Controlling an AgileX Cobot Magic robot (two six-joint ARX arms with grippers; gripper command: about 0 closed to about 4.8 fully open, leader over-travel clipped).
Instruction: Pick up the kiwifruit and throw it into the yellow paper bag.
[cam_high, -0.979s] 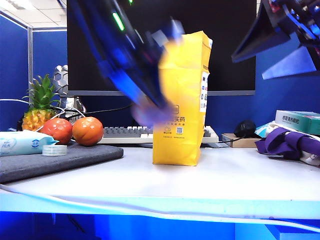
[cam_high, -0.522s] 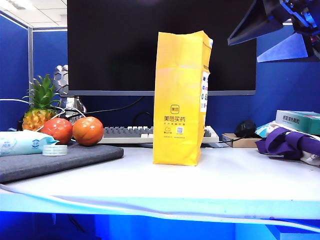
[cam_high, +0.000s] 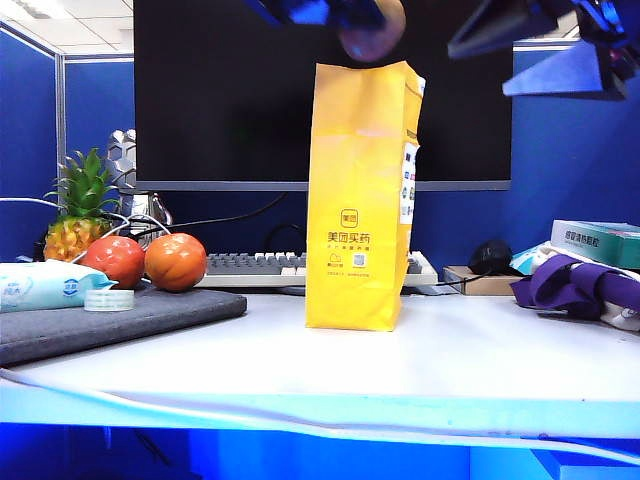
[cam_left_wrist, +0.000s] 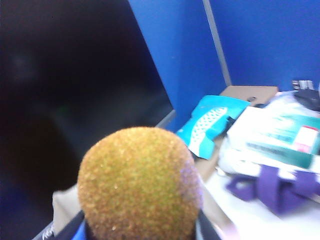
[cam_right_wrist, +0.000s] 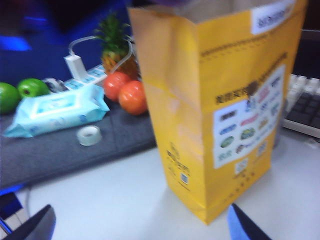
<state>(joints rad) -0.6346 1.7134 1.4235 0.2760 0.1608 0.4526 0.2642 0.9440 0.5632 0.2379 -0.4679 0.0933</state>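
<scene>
The yellow paper bag (cam_high: 360, 200) stands upright in the middle of the white table, its mouth open at the top. Just above that mouth hangs the brown fuzzy kiwifruit (cam_high: 372, 38), with my left gripper (cam_high: 362, 24) shut on it at the top edge of the exterior view. In the left wrist view the kiwifruit (cam_left_wrist: 140, 182) fills the space between the jaws, which press on both its sides. My right gripper (cam_high: 478, 68) hovers high to the right of the bag, open and empty. Its wrist view looks down on the bag (cam_right_wrist: 220, 100), with the gripper (cam_right_wrist: 142, 226) spread wide.
Two red tomatoes (cam_high: 148, 262), a pineapple (cam_high: 78, 215), a wipes pack (cam_high: 45, 285) and a tape roll (cam_high: 109, 300) lie on a grey mat (cam_high: 130, 320) at left. A keyboard (cam_high: 255, 267) and monitor (cam_high: 230, 90) stand behind. Purple cloth (cam_high: 575, 285) and boxes (cam_high: 595, 240) lie at right.
My left arm, which blurred across the bag's front a second ago, swung up out of view and now holds the kiwifruit over the bag's mouth. The right gripper tilted slightly.
</scene>
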